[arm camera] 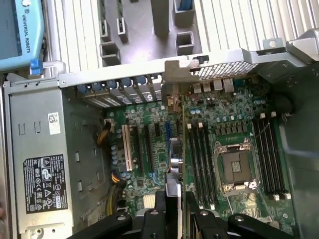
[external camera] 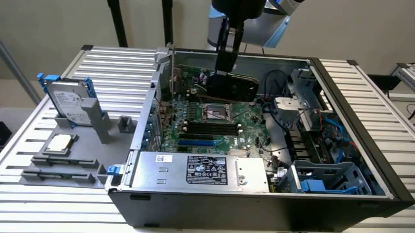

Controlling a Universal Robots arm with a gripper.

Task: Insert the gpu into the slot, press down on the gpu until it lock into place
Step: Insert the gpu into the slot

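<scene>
Gpu [external camera: 243, 87]: light, stiff but fragile pcb, clamped by top edge in gripper [external camera: 219, 77], not yet in slot [external camera: 196, 143]; hold edges, avoid chips.

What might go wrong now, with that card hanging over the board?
The gpu, clamped in the gripper, hangs above the board, not yet in the blue slot. If it descends off-line, its edge may strike the black memory strips alongside. Gripped near the middle, it might still tilt and jam when pressed.
</scene>
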